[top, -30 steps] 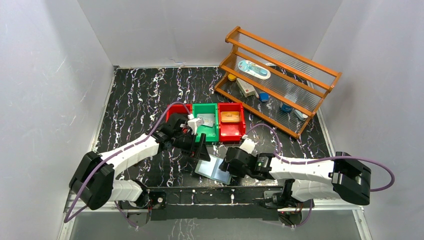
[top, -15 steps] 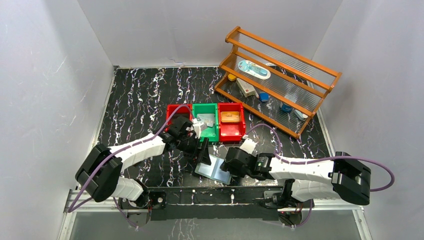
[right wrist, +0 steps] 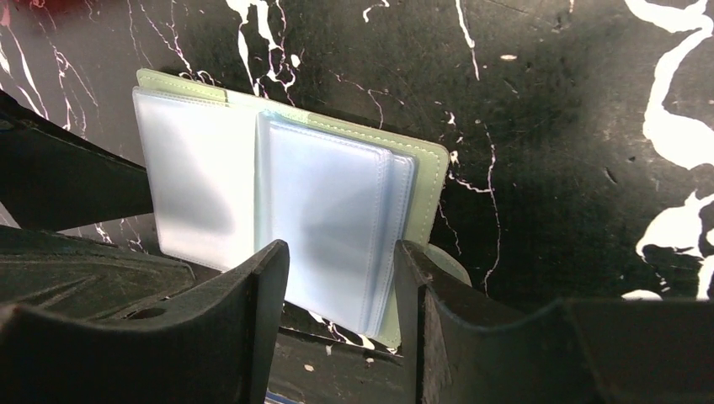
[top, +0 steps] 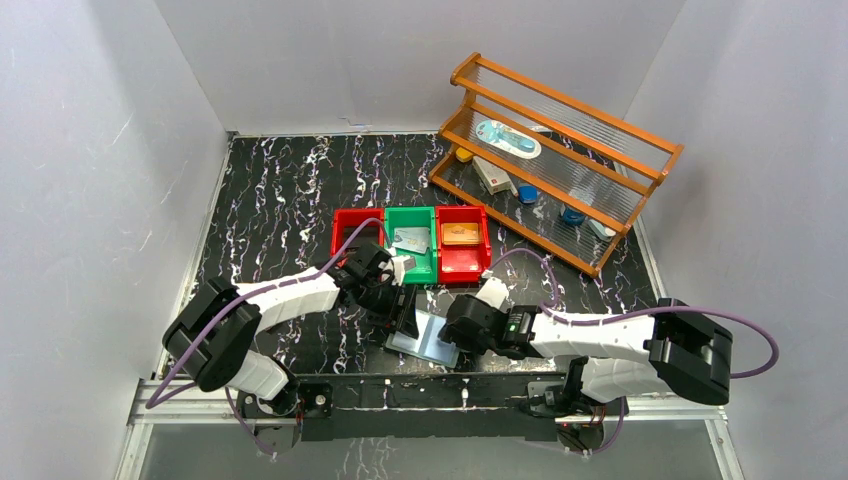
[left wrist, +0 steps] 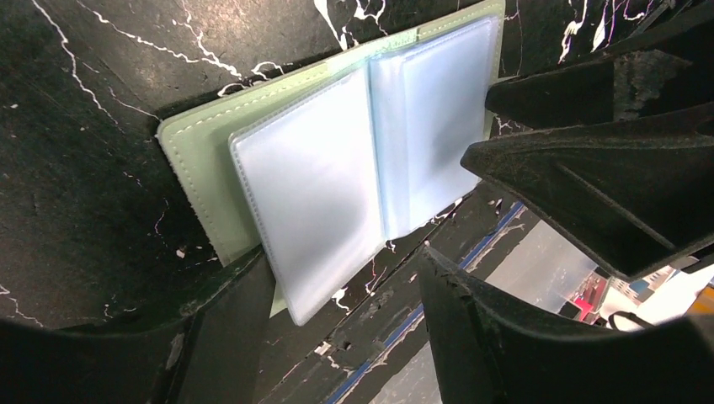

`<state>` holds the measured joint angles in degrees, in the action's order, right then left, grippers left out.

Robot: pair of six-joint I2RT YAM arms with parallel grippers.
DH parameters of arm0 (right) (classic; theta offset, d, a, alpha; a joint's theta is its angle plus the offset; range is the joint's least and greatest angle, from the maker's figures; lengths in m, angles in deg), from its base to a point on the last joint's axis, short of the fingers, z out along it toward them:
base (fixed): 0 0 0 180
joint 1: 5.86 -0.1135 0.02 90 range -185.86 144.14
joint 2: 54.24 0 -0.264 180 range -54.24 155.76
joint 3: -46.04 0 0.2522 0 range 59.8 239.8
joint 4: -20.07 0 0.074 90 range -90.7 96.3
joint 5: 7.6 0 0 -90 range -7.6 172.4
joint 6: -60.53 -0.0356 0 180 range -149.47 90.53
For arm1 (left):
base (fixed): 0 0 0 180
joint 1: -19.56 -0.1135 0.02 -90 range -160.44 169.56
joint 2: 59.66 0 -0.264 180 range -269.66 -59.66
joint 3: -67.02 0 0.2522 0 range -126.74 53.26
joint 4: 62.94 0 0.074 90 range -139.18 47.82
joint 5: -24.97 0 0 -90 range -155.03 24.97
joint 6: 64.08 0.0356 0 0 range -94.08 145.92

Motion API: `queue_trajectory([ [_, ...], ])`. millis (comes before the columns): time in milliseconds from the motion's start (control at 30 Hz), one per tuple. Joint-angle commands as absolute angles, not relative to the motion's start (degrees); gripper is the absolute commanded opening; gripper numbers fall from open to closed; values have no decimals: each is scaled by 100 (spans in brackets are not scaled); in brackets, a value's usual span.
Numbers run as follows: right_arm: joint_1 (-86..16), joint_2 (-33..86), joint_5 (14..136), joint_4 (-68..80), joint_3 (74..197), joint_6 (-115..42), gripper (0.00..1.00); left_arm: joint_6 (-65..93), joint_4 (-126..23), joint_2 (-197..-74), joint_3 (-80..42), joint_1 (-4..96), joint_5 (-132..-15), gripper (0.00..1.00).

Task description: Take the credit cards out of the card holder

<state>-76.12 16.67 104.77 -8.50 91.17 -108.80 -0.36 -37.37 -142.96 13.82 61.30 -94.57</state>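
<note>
The card holder point(left wrist: 354, 168) lies open on the black marbled surface point(top: 280, 190), close to the near edge and between the two arms. Its sage-green cover is face down and its pale blue sleeves are fanned upward.

The left hand point(left wrist: 341, 269) hangs over the holder's left side. Its fingers are apart, with the edge of a sleeve between them but nothing pinched. The right hand point(right wrist: 341, 252) comes in from the right, also spread, straddling the free edge of the top sleeves without clamping them.

A silvery grey card point(top: 411, 240) lies in the green bin point(top: 412, 262) and a tan-gold card point(top: 460, 236) in the red bin point(top: 462, 265) to its right, both farther back.

The sleeves on show look empty, though the cloudy plastic may hide a card in a lower leaf. The step in hand looks like a search of the remaining leaves. Next, one hand likely needs to pin the cover flat. The other would then close lightly on a single leaf, turn it, and draw out any card by its exposed edge.
</note>
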Motion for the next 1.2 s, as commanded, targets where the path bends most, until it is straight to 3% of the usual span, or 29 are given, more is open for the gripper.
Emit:
queue_trajectory([
  [0,-7626,1885,10388,-440,9022,-10914,57,-121,-3824,-14343,1456,6233,-9502,59],
  [133,-7593,2055,10152,-12,8944,-10832,56,-179,-3948,-14385,1505,6301,-9552,51],
  [267,-7573,2030,10068,263,8885,-10817,56,-276,-4016,-14371,1582,6326,-9467,36],
  [500,-7565,1770,10375,-589,9225,-10757,58,-484,-4145,-14164,1654,6332,-9291,20],
  [567,-7562,1697,10380,-635,9217,-10746,58,-515,-4162,-14120,1647,6332,-9304,23],
  [633,-7563,1670,10343,-594,9166,-10743,58,-535,-4140,-14050,1622,6331,-9276,35],
  [800,-7562,1735,10225,-398,9036,-10776,58,-526,-3930,-13834,1498,6330,-9097,37],
  [967,-7550,1733,10114,-108,8908,-10792,56,-532,-3872,-13559,1478,6326,-9042,24],
  [1100,-7530,1617,10090,36,8862,-10758,54,-534,-3920,-13612,1559,6331,-9115,1],
  [1167,-7530,1548,10120,-7,8877,-10750,53,-556,-3931,-13644,1612,6332,-9128,0],
])
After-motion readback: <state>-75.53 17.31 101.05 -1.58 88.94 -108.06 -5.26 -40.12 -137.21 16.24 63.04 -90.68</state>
